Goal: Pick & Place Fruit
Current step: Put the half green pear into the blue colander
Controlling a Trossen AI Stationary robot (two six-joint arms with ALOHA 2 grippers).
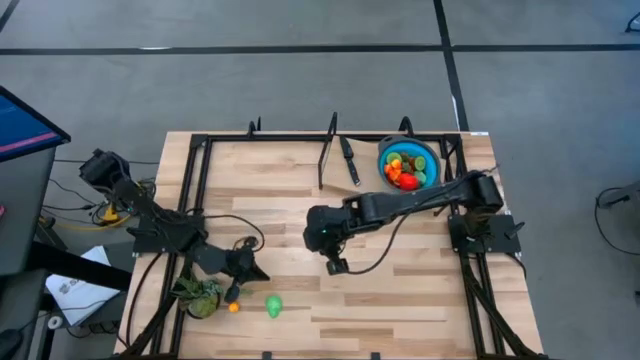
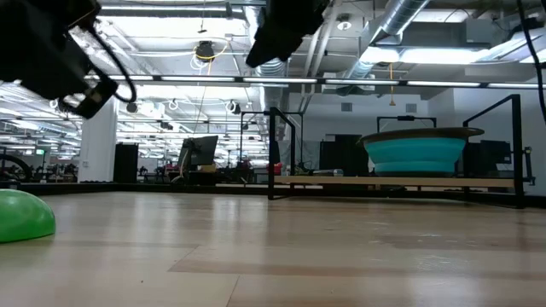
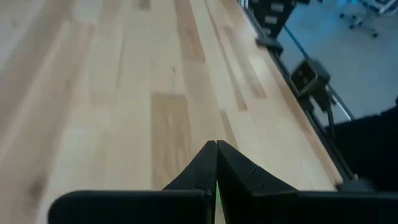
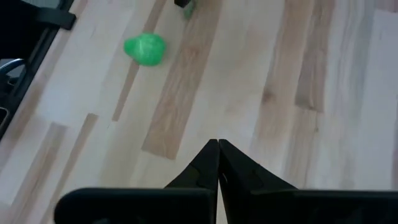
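A bright green toy fruit (image 1: 273, 305) lies on the table near its front edge; it also shows in the right wrist view (image 4: 145, 48) and the low view (image 2: 21, 217). A small orange fruit (image 1: 233, 307) lies beside it. Several more fruits fill the blue bowl (image 1: 430, 150) at the far right. My left gripper (image 1: 260, 273) is shut and empty, just to the far-left of the green fruit; its closed fingers show in its wrist view (image 3: 216, 148). My right gripper (image 1: 322, 238) hangs shut and empty above the table's middle, its closed fingers (image 4: 217, 146) pointing toward the green fruit.
A spiky green plant (image 1: 200, 295) stands at the near left beside the orange fruit. A black-handled knife (image 1: 350, 160) lies at the far edge, left of the bowl. Black frame rails (image 1: 330, 140) run round the table. Bare wood lies between the grippers and the bowl.
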